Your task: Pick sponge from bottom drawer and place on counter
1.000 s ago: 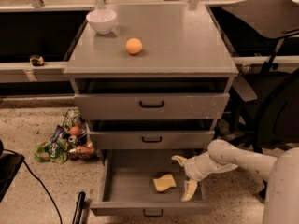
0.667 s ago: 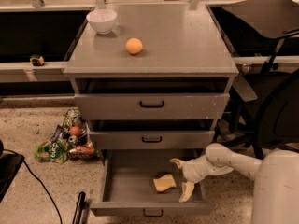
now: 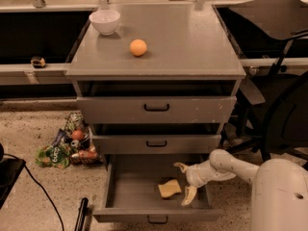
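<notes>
1. reaching in from the right, the white robot arm (image 3: pixel 231 163) bends low over the open bottom grey metal drawer (image 3: pixel 130 189), wrist pointing left.
2. the pale two-finger gripper (image 3: pixel 182 184) hangs inside the drawer, fingers spread apart, grasping nothing.
3. the small pale yellow soft sponge (image 3: pixel 169 188) lies on the drawer floor just left of the lower finger; whether they touch i cannot tell.
4. the flat grey counter (image 3: pixel 192 42) bears a round orange ball (image 3: pixel 138 47) and a white bowl (image 3: pixel 105 21).
5. colourful snack packets (image 3: pixel 65 148) lie on the floor left of the cabinet; their print is too small to read.
</notes>
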{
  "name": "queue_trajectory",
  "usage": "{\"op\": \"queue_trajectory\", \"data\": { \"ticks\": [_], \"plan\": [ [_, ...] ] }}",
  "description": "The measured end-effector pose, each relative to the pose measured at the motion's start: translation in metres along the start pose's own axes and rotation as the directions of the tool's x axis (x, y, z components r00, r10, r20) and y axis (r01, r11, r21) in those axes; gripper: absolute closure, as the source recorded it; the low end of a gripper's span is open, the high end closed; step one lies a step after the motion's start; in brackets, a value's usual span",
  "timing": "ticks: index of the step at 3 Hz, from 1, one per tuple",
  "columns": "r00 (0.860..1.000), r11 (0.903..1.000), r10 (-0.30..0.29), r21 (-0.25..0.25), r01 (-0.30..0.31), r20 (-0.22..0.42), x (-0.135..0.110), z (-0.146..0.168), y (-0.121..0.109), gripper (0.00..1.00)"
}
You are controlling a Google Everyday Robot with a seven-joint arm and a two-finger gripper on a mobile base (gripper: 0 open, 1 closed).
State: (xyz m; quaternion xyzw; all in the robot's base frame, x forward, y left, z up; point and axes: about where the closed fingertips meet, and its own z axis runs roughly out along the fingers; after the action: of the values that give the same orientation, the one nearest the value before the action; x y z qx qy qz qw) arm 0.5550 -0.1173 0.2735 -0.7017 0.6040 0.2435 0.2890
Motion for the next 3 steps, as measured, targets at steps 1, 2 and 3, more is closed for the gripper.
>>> {"op": "queue_trajectory", "data": {
  "ticks": [1,2,3],
  "plan": [
    [1.0,0.9998,0.012,0.017,-0.012,-0.016,0.014,0.011,-0.007,0.0],
    [0.999,0.9995,-0.013,0.027,0.014,-0.035,0.032,0.035,-0.021,0.0],
    [0.999,0.999,-0.036,0.026,0.037,-0.038,0.046,0.06,-0.029,0.0]
  ]
}}
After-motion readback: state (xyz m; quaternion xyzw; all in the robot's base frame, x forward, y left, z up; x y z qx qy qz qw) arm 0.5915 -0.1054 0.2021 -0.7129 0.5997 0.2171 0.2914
